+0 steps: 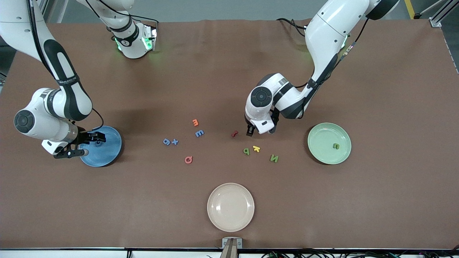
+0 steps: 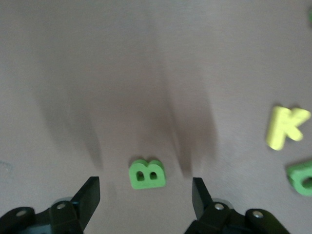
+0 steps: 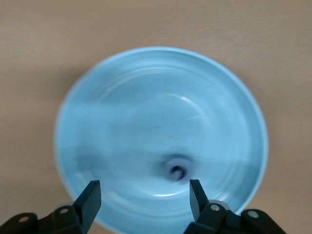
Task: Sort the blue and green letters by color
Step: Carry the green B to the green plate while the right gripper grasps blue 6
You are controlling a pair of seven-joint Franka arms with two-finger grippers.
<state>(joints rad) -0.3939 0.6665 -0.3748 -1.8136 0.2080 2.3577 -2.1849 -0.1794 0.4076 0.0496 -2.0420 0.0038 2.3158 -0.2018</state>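
Observation:
My left gripper (image 1: 251,132) is open, low over the table beside a red letter (image 1: 234,134). In the left wrist view a green B (image 2: 147,174) lies flat on the table between its open fingers (image 2: 92,192); the front view hides it under the hand. A green p (image 1: 246,151) and a green N (image 1: 274,158) lie nearer the camera. One green letter (image 1: 336,146) lies in the green plate (image 1: 322,132). Three blue letters (image 1: 166,142), (image 1: 175,141), (image 1: 199,133) lie mid-table. My right gripper (image 1: 88,145) is open and empty over the blue plate (image 1: 111,143), which holds a small blue letter (image 3: 176,170).
A yellow K (image 1: 256,148) lies beside the green p and shows in the left wrist view (image 2: 285,126). An orange letter (image 1: 195,122) and a pink Q (image 1: 188,159) lie among the blue letters. A beige plate (image 1: 231,206) stands near the table's front edge.

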